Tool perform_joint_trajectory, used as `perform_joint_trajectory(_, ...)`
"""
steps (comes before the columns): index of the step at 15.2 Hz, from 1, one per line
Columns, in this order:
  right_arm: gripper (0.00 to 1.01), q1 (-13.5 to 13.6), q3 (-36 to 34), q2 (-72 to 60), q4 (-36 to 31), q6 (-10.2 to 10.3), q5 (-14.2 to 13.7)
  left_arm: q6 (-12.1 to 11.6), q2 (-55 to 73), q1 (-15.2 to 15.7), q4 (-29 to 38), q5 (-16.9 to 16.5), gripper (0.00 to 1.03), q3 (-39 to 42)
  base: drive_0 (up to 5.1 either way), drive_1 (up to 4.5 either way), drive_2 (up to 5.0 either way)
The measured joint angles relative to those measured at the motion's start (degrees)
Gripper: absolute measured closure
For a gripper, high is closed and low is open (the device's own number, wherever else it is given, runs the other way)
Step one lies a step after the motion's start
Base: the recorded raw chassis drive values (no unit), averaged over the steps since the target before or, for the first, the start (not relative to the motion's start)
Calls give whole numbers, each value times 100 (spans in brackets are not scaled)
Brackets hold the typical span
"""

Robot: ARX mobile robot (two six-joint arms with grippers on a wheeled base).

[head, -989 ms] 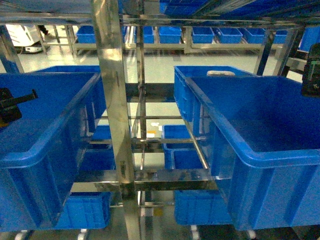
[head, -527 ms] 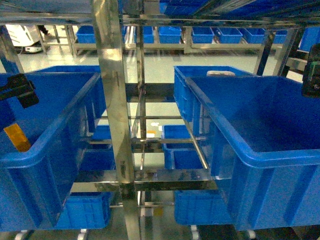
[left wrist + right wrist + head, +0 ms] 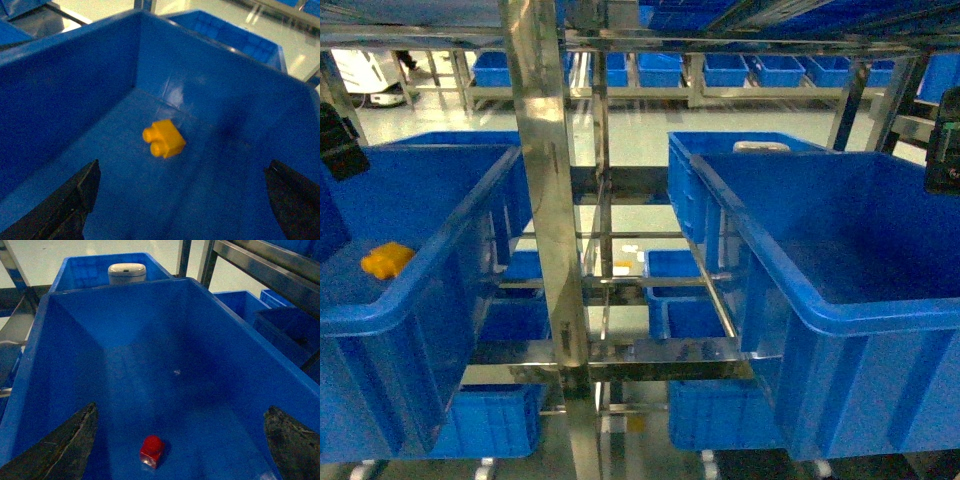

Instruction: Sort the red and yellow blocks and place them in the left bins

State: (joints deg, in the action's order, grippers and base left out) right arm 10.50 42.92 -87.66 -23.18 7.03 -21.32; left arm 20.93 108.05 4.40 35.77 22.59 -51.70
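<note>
The yellow block point(image 3: 164, 139) lies on its side on the floor of the left bin point(image 3: 420, 290), studs pointing toward the near-left, well clear of the walls. The left gripper point(image 3: 182, 200) hangs above it, jaws spread wide and empty, one dark finger point(image 3: 65, 202) at each lower corner of the wrist view. Over on the other side, the red block point(image 3: 151, 450) sits on the bottom of the right bin point(image 3: 30, 390), stud up, near the front. The right gripper point(image 3: 180, 450) hovers over it, jaws also apart, holding nothing. A pale round container point(image 3: 127, 273) rests in the crate behind.
</note>
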Motion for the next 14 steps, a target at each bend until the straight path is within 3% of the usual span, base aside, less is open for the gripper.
perform_joint_trajectory(10, 3, 0, 0, 0, 2, 0, 0, -162, -1217, -63, 634, -201, 5, 1482, 0, 0, 0)
perform_joint_trajectory(14, 3, 0, 0, 0, 2, 0, 0, -203, -2643, -455, 413, -11, 5, 2105, 0, 0, 0)
